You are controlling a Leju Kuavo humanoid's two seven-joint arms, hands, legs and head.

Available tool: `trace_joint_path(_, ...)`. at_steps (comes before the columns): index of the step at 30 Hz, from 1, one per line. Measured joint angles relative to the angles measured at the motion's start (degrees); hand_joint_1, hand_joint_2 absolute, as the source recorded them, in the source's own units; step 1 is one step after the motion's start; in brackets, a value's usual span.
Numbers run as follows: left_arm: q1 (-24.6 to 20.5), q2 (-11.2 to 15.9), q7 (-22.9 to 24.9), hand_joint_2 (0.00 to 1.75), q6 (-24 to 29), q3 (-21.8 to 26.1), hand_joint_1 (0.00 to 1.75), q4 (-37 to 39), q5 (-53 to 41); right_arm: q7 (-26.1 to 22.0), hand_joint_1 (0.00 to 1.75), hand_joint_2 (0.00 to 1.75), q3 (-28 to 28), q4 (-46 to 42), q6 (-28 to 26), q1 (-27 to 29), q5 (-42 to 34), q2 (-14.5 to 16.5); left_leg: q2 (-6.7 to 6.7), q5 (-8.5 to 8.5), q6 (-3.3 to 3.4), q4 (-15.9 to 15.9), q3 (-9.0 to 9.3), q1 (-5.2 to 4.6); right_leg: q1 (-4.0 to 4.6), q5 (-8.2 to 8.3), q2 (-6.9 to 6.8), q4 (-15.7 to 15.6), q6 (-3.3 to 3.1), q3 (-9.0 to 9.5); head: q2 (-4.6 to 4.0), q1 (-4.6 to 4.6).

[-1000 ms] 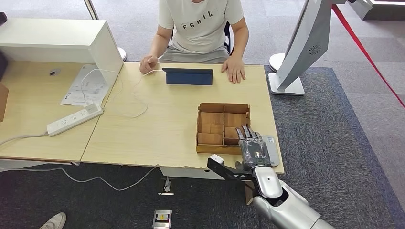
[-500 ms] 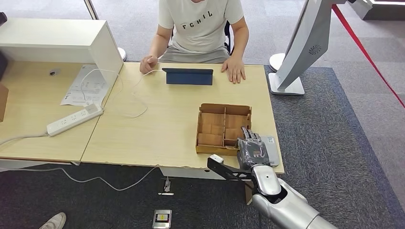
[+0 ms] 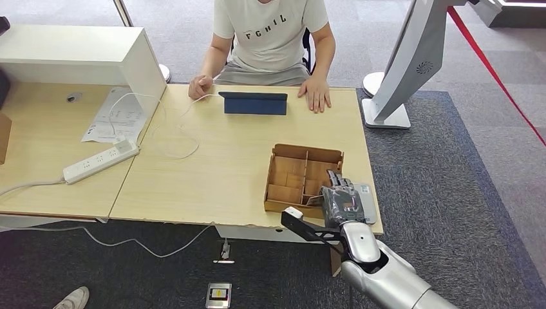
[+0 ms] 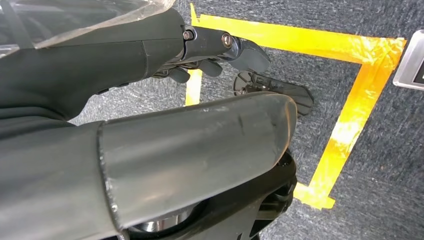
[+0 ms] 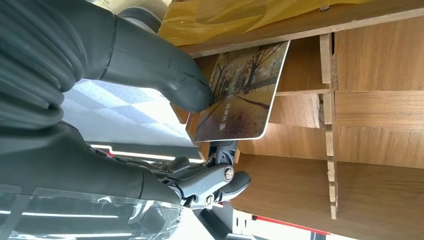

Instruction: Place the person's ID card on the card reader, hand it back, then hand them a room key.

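Clearly the key card [image 5: 239, 97], a thin glossy rectangle with rounded corners printed with an autumn avenue of trees and a few small pale characters too fine to read, sits pinched in the right hand [image 5: 165, 125], the thick grey thumb [image 5: 150, 67] pressing on its face and darker fingers [image 5: 220, 180] behind its lower edge. It hangs tilted over the box [image 3: 302, 179], a shallow tray of thin brown wood split by slats into small square compartments; which compartment it came from cannot be told. From the head view the right hand [image 3: 341, 201] lies at the box's near right corner, just over a flat grey reader [image 3: 367, 201] at the table's edge, and the box sits slightly askew on the pale wood-grain table [image 3: 219, 161]. Across the table a person [image 3: 270, 38] in a white T-shirt lettered "FGHIL" rests a hand [image 3: 315, 95] on the far edge beside a dark blue folded tablet [image 3: 255, 103]. To the left lie a white power strip [image 3: 100, 161], a looping white cable [image 3: 174, 138] and a printed sheet [image 3: 114, 116] beneath a white cabinet [image 3: 84, 55]. The left hand [image 4: 210, 55] hangs over dark speckled carpet [image 4: 380, 165] marked with yellow tape [image 4: 350, 115], fingers extended, holding nothing.
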Motion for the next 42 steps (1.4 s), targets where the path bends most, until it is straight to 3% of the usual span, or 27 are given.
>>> trace_joint_path(10, 0.01, -0.05, 0.18, 0.0, 0.84, 0.0, 0.0, 0.0, 0.46, -0.08, 1.75, 1.75, -0.03, -0.28, -3.82, -0.29, 1.41, -0.3, -0.01, 0.0, 0.0, 0.0, -0.01, 0.0, 0.0, 0.01, 0.0, 0.01, 0.0, 0.01, 0.01, -0.01)
trace_joint_path(21, 0.03, -0.13, 0.28, 0.0, 1.44, -0.33, 0.0, 0.0, 0.93, 3.28, 1.75, 1.75, 0.04, -8.25, -0.7, -4.26, 3.72, -3.21, 0.01, 0.0, 0.0, 0.01, 0.0, 0.0, 0.0, 0.01, 0.0, 0.01, 0.0, 0.01, -0.01, -0.01)
trace_joint_path(29, 0.02, -0.37, 1.05, 0.0, 2.45, -0.5, 0.0, -0.01, 0.99, 2.65, 1.75, 1.75, 0.79, -10.38, -2.15, -4.53, 1.15, -4.19, 0.01, 0.0, 0.0, 0.01, 0.0, 0.0, 0.0, 0.01, 0.0, 0.0, 0.0, 0.0, -0.01, -0.01)
trace_joint_path(37, 0.03, -1.01, 1.05, 0.0, 4.51, -0.54, 0.0, -0.03, 0.88, 2.53, 1.75, 1.75, 1.55, -10.29, -5.28, -5.02, -0.46, -4.33, 0.0, 0.0, 0.0, 0.01, -0.02, 0.0, 0.0, 0.01, 0.0, 0.01, 0.0, 0.02, 0.0, -0.01)
trace_joint_path(42, 0.01, -1.36, 0.39, 0.0, 4.21, -0.85, 0.0, -0.11, 0.13, 5.32, 1.75, 1.75, 2.92, -9.55, -4.88, -8.1, -0.35, -2.93, 0.01, 0.01, -0.01, 0.01, -0.03, 0.0, 0.0, 0.02, 0.0, 0.02, -0.01, 0.0, 0.0, -0.01)
